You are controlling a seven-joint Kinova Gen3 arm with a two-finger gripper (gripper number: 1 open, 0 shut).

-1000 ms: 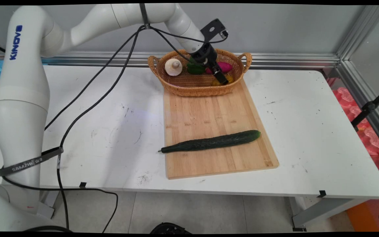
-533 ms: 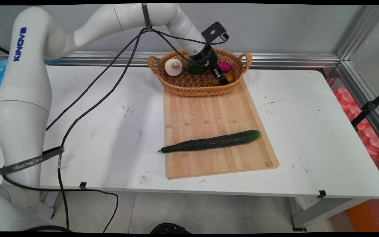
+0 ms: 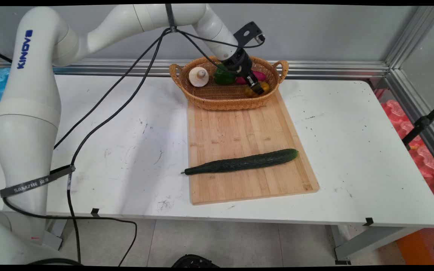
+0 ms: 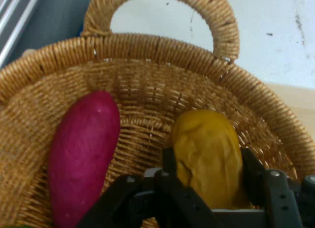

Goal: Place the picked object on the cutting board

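Fingers of the gripper (image 4: pixel 209 176) straddle, seemingly gripping, the yellow potato-like vegetable (image 4: pixel 209 156) in the wicker basket's (image 3: pixel 205 99) right end, beside the magenta sweet potato (image 4: pixel 83 154), far from the cucumber (image 3: pixel 241 162).

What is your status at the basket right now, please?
Pincer shut on yellow fruit inside basket. Purple sweet potato lies beside it, apart. Nothing in the way.
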